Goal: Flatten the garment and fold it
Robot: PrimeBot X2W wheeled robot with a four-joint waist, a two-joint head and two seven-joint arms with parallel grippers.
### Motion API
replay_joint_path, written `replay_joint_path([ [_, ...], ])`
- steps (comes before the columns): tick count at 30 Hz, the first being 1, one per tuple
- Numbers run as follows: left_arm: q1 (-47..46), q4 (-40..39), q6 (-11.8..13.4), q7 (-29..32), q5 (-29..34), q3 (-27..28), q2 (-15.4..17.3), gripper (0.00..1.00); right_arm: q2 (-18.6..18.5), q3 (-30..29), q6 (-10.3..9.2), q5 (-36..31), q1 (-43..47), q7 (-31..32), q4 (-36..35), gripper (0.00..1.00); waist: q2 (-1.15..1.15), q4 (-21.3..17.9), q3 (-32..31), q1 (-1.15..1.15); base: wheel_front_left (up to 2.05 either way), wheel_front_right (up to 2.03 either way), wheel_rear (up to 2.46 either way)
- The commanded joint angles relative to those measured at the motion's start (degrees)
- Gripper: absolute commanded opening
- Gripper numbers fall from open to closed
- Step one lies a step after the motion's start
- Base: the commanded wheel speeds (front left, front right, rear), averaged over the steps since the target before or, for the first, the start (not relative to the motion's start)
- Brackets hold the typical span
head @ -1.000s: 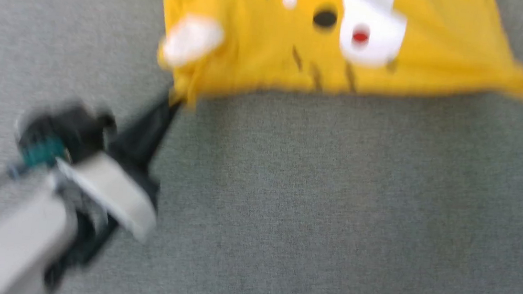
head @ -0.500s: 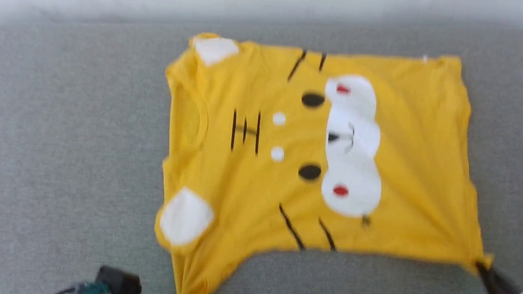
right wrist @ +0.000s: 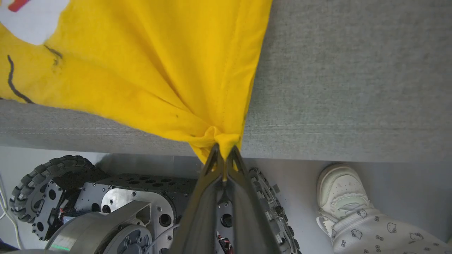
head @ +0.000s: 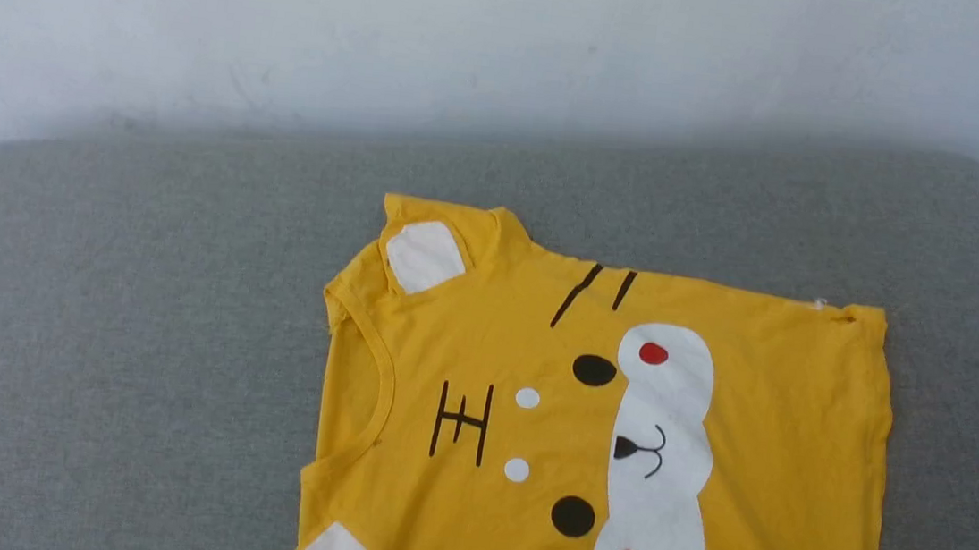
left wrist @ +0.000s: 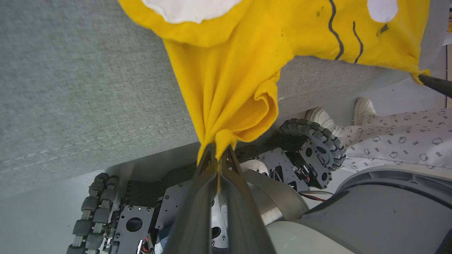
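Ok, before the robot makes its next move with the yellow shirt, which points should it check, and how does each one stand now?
1. Grip of the left pincer on the garment: ok, shut on a bunched near corner.
2. Grip of the right pincer: ok, shut on the other near corner.
3. Side with the print facing up: ok.
4. Far part lying flat on the grey surface: ok in the head view.
5. Near edge flat: not ok, the cloth gathers in pleats toward both pincers, past the surface's edge.
6. Space beside the wheeled base: not ok, a person's shoe stands close.
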Motion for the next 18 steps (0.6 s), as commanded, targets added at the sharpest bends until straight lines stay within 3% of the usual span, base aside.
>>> replay_joint_path([
  [1,0.85,-0.48,0.33,0.10,-0.62,0.00,0.53,0.00,-0.22,-0.40,-0.05,0.36,0.78,0.37,-0.36,0.00,0.00,0.14,-1.41,0.01,0.00,0.00,0.00],
  [9,2.65,-3.01,1.20,-1.59,-1.26,1.12,2.10,0.00,0.58,-2.09,-0.05,1.28,3.44,2.49,-2.48,0.00,0.00,0.56,-2.72,0.01,0.00,0.00,0.00],
  [18,-3.41,-3.34,-0.47,-7.14,5.62,4.11,2.23,0.00,0.88,-3.62,-0.05,-0.44,-1.38,-1.74,-5.38,0.00,0.00,0.51,-0.69,0.01,0.00,0.00,0.00],
])
